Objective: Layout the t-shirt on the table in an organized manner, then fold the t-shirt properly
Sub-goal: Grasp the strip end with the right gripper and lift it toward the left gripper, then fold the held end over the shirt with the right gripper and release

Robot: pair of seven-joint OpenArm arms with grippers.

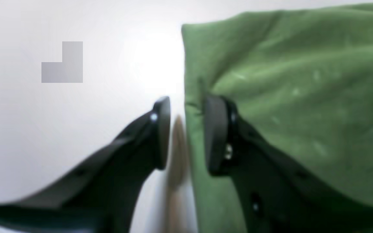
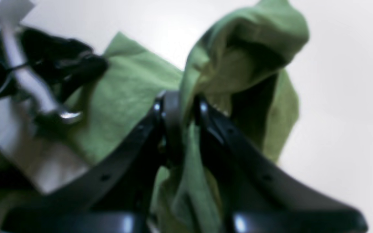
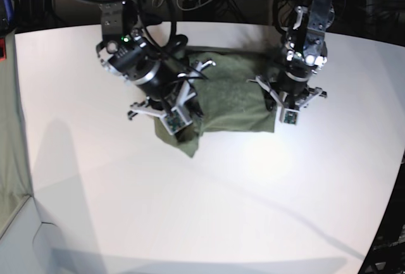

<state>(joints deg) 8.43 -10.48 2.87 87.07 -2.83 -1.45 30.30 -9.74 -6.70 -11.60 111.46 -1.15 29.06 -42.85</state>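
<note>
A wide white counter (image 3: 209, 211) fills the base view, with dark cabling along the top edge. Our right hand (image 2: 181, 113) is clamped on a raised fold of the t-shirt (image 3: 234, 100), cloth bunched between its jaws. Our left hand (image 1: 186, 136) stands with jaws apart at the shirt's edge, one jaw over the cloth and one over bare counter, gripping nothing. The shirt lies upper centre of the base view, still rumpled, but we judge we are folding it; next we need the lifted corner brought inward over the rest. Collar and sleeves are hidden, and both wrist views are blurred.
</note>
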